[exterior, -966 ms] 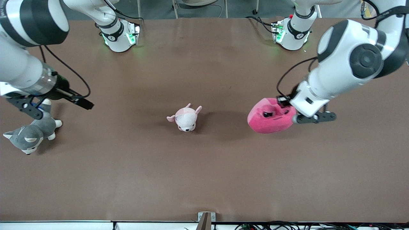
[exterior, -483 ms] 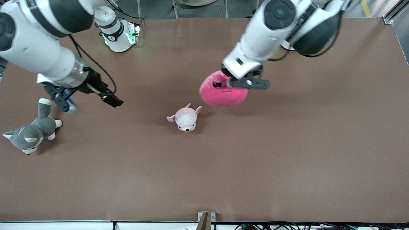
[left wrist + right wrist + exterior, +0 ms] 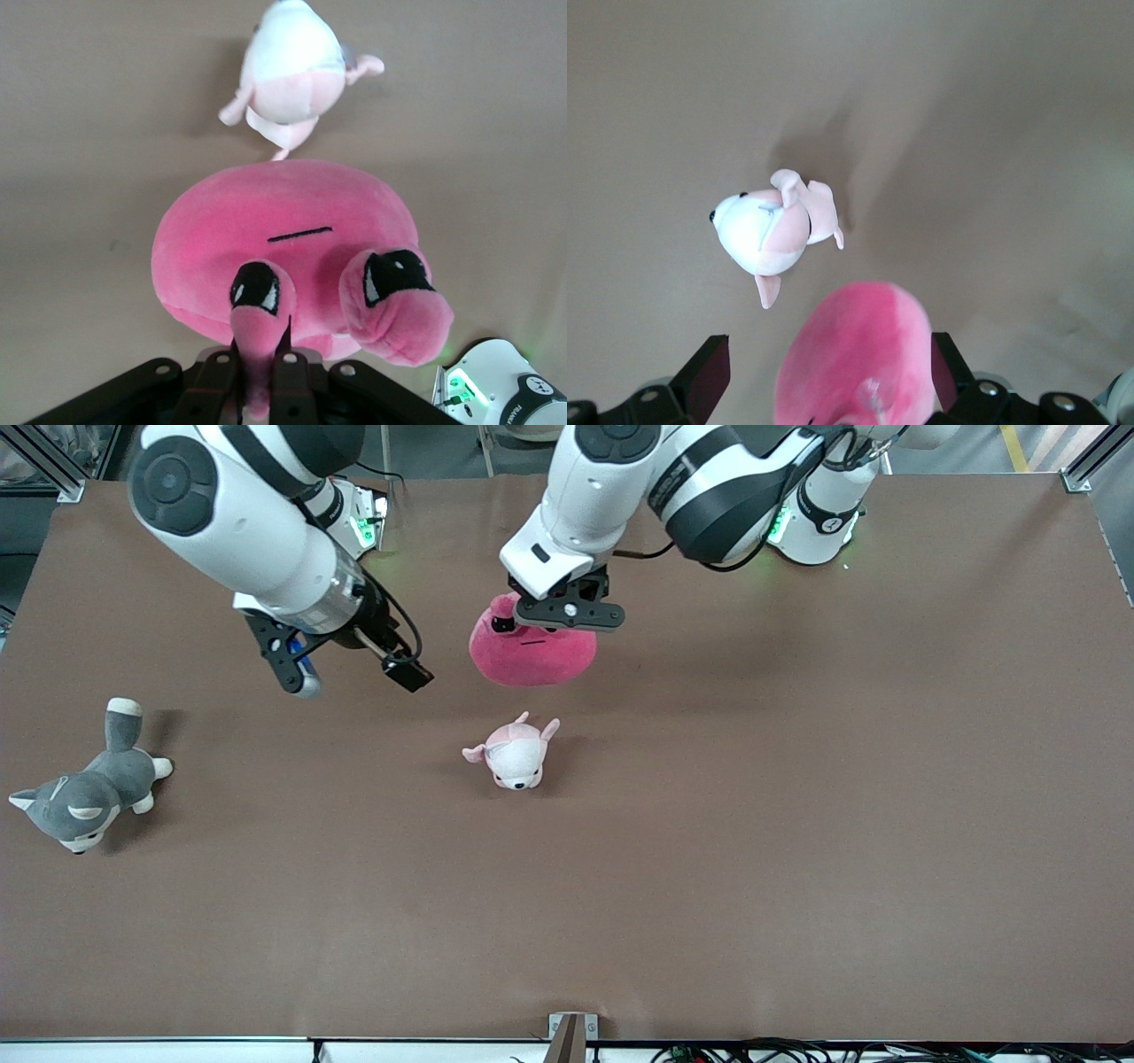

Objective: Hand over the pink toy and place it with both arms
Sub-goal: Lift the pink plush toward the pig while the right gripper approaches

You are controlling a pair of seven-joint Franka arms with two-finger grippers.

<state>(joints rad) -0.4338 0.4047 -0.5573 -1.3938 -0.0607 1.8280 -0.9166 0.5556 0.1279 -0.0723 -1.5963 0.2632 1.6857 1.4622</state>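
Note:
The pink toy (image 3: 532, 657) hangs in the air over the middle of the table, above the brown mat. My left gripper (image 3: 560, 613) is shut on a small nub on top of it; the left wrist view shows the fingers clamped on that nub beside the dark eyes (image 3: 260, 354), with the toy (image 3: 283, 239) hanging below. My right gripper (image 3: 354, 677) is open and empty, beside the toy toward the right arm's end, apart from it. In the right wrist view the toy (image 3: 859, 363) shows between the spread fingers (image 3: 709, 376).
A small pale pink-and-white plush (image 3: 514, 755) lies on the table under and nearer the front camera than the held toy; it also shows in both wrist views (image 3: 292, 71) (image 3: 766, 235). A grey-and-white husky plush (image 3: 80, 797) lies at the right arm's end.
My left gripper has carried the pink toy from the left arm's end to over the table's middle. My right gripper has moved from over the husky toward the toy.

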